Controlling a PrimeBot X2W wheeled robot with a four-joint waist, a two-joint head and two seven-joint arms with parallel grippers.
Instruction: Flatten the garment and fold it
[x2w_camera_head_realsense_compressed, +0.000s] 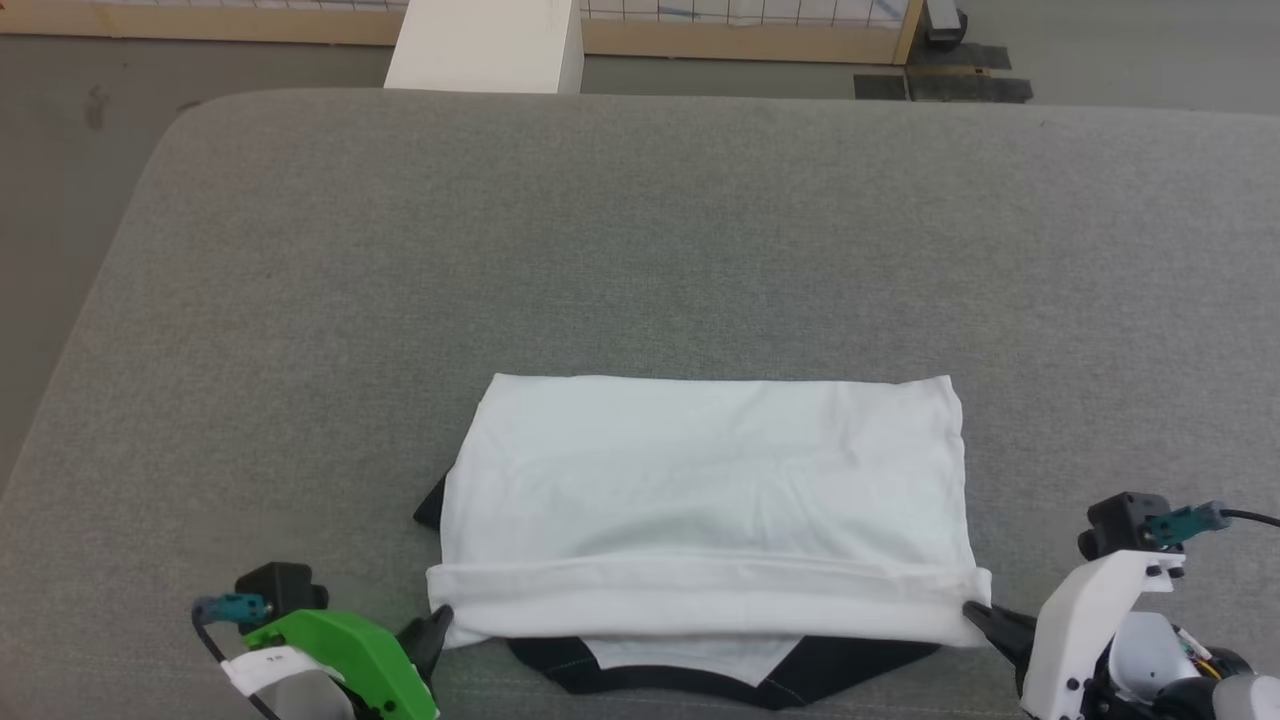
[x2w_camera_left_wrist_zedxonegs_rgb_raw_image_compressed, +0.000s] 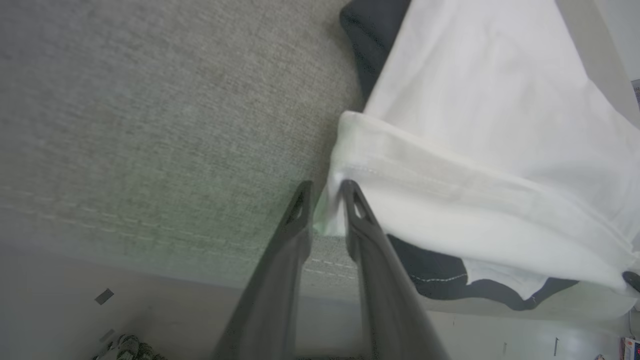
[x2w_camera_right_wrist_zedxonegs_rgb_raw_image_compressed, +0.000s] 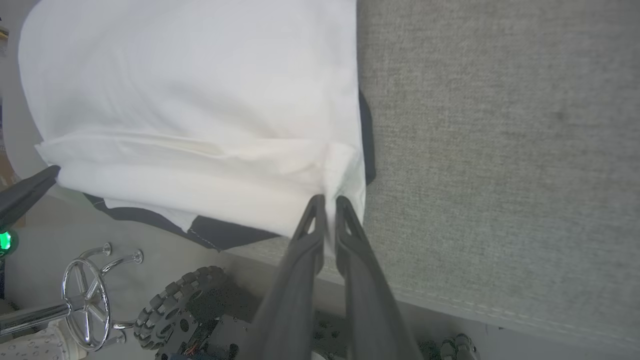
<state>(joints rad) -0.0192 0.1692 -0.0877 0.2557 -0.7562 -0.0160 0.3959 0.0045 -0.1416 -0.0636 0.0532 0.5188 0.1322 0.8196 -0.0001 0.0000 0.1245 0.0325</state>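
Where the garment (x2w_camera_head_realsense_compressed: 700, 480) lies folded on the near part of the grey padded surface (x2w_camera_head_realsense_compressed: 640, 230), its white panel faces up and a black edge peeks out at the near side. The left gripper (x2w_camera_left_wrist_zedxonegs_rgb_raw_image_compressed: 326, 196) is opening around the left end of the thick white fold along the near edge (the cloth sits between both fingers (x2w_camera_left_wrist_zedxonegs_rgb_raw_image_compressed: 375, 245)), and the right gripper (x2w_camera_right_wrist_zedxonegs_rgb_raw_image_compressed: 328, 206) is closed on the fold's right end, its tips nearly meeting with white cloth between them.
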